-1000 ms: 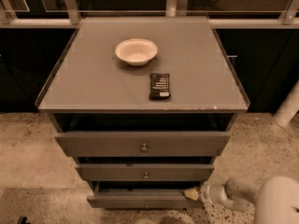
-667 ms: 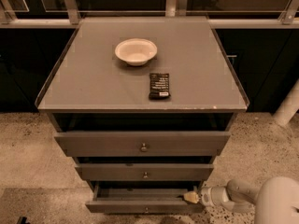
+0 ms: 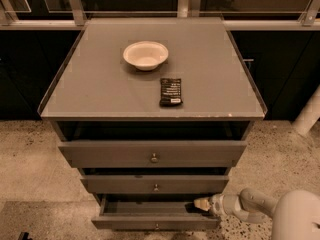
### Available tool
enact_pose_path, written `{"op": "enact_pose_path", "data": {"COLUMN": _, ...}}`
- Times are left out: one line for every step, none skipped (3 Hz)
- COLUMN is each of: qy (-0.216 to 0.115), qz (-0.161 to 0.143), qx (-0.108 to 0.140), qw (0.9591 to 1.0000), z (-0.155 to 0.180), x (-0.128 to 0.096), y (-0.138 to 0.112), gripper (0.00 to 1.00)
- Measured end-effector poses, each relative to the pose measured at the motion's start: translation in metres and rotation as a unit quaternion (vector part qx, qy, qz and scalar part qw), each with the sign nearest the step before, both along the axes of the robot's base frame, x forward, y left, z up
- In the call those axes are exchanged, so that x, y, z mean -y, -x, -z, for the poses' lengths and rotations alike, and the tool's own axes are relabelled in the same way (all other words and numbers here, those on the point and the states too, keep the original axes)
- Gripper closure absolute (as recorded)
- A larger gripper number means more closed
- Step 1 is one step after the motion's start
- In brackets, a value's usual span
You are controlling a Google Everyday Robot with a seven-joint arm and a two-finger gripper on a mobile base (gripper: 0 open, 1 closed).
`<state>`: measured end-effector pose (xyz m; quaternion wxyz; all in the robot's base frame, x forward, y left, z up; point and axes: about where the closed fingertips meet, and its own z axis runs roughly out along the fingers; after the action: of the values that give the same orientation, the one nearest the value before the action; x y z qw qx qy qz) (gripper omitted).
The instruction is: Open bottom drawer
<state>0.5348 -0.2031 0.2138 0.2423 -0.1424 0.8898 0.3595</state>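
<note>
Three grey drawers faced you in the bench [image 3: 100, 96], and the lowest, the bottom drawer [image 3: 125, 222], sat partly pulled out, its dark inside showing behind the thin front. The gripper [image 3: 202, 204] lay at the drawer's right end, touching or just above the top edge of that front, with the arm [image 3: 250, 206] reaching in from the right. Its jaws stood shut, but you could not tell whether they had hold of anything.

You could judge the drawer stiff and rigid, likely light, running straight on slides. The small round knob [image 3: 157, 227] at its centre was the fair place to hold. A pull from the right end alone might skew it and make it bind, and the smooth flat front offered little else to hook.

Above it, the middle drawer [image 3: 155, 185] and the top drawer [image 3: 150, 155] each stood slightly out, overhanging the space over the lowest one, so you had little room from above. Farther back, on the bench top, a black packet [image 3: 170, 91] lay near the front edge and a pale bowl [image 3: 145, 54] beyond it, both well apart from the work.
</note>
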Motion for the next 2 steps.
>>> {"op": "enact_pose_path", "data": {"qy": 0.0, "qz": 0.002, "qx": 0.001, "qw": 1.0, "z": 0.007, "x": -0.01, "y": 0.001, "gripper": 1.0}}
{"op": "enact_pose_path", "data": {"qy": 0.01, "qz": 0.0, "qx": 0.003, "qw": 0.9999, "z": 0.02, "x": -0.027, "y": 0.002, "gripper": 1.0}}
